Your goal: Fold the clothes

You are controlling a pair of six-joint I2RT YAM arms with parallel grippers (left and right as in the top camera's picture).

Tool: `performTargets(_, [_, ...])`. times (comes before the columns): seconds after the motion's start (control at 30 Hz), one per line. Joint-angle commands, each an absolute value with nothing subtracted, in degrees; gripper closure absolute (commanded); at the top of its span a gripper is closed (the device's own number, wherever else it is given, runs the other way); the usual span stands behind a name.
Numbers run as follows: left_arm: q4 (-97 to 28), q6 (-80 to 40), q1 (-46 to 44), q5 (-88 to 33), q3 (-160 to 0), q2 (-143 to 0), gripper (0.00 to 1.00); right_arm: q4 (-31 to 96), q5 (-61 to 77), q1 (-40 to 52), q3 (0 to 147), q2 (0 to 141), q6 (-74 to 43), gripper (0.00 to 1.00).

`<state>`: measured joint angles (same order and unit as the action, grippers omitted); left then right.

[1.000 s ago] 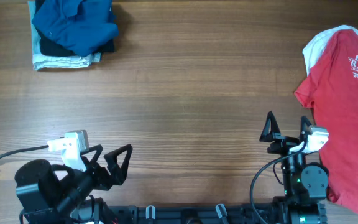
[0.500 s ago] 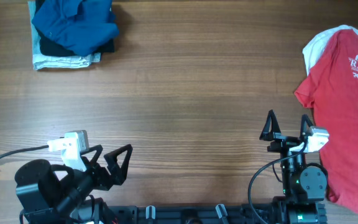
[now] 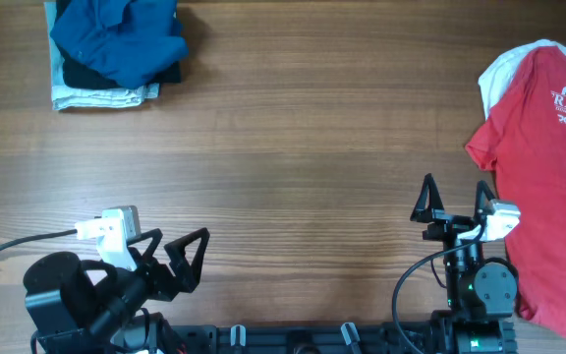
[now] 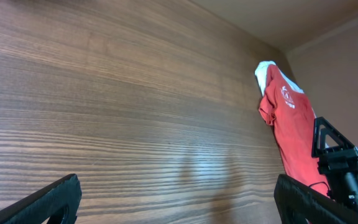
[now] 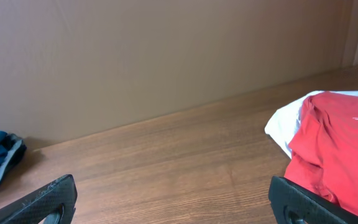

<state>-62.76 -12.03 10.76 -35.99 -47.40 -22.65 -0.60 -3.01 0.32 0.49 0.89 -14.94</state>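
1 red T-shirt [image 3: 548, 187], 1 stacked clothes pile [image 3: 116, 47]

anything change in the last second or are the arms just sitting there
Nothing visibly changed. The left gripper and right gripper are as they were, open and empty. The red T-shirt with white print lies as before at the right, and the dark blue shirt is bunched in the same far left spot.

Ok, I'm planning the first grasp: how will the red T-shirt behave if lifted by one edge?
Probably floppy: the red T-shirt lies spread and creased on the table, so it should sag. It looks thin, so likely light. A white piece shows under its far edge and might drag along.
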Motion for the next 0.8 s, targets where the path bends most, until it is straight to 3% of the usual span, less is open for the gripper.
performTargets(0.0, [-62.6,-10.7,10.6,-37.0,-47.2,-22.5,0.00,-0.7,-2.5,0.1,0.3,0.2,-15.2,0.00])
performTargets(0.23, [-61.6,-13.6,6.4,-31.2,-46.9,-21.8,0.00,-0.7,-2.5,0.1,0.3,0.2,-15.2,0.00])
performTargets(0.4, [-43.9,-7.8,0.0,-29.9,-36.6,-14.7,0.00,-0.7,-2.5,0.1,0.3,0.2,-15.2,0.00])
performTargets(0.77, [-17.0,-7.7,-0.1,-23.9,-10.8,-3.0,0.00,-0.7,-2.5,0.1,0.3,0.2,-15.2,0.00])
